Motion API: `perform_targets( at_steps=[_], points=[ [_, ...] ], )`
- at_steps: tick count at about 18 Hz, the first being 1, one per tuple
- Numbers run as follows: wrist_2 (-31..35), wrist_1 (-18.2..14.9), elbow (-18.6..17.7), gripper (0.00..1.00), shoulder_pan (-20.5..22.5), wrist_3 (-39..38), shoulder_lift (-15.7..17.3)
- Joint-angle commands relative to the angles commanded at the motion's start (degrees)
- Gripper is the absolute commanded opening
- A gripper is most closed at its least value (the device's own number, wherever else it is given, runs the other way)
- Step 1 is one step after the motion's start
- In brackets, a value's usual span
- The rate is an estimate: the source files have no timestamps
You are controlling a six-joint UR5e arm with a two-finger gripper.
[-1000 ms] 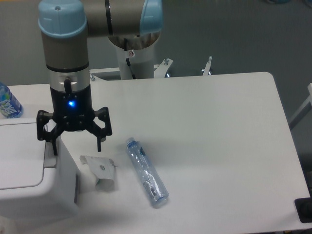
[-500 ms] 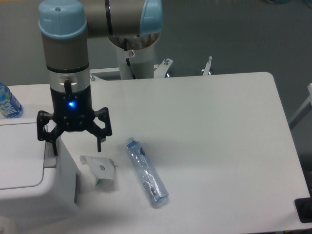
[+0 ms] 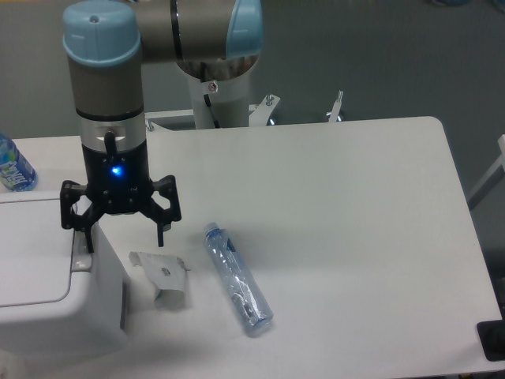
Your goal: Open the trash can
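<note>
Gripper [image 3: 124, 238] is wide open and holds nothing, its left finger [image 3: 87, 237] at the grey push-bar [image 3: 80, 254] of the trash can [image 3: 47, 292], near left on the table [image 3: 331, 205].

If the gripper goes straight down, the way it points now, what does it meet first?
Probably the trash can. The open gripper points down over the can's right edge, one finger above the grey push-bar, the other beyond the edge, over the table. Depth is uncertain from this single view.
</note>
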Motion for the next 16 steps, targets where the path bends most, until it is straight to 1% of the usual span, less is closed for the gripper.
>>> perform_targets(
  at_steps=[8, 10, 11, 13, 16],
  points=[
    [0.00, 0.18, 0.09, 1.00, 0.00, 0.00, 0.00],
    [0.17, 0.26, 0.70, 1.00, 0.09, 0.09, 0.26],
    [0.70, 0.26, 1.31, 1.00, 0.09, 0.17, 0.44],
    [2.98, 0.26, 3.94, 1.00, 0.26, 0.52, 0.61],
    [7.28, 0.18, 7.55, 1.00, 2.98, 1.31, 0.62]
  ],
)
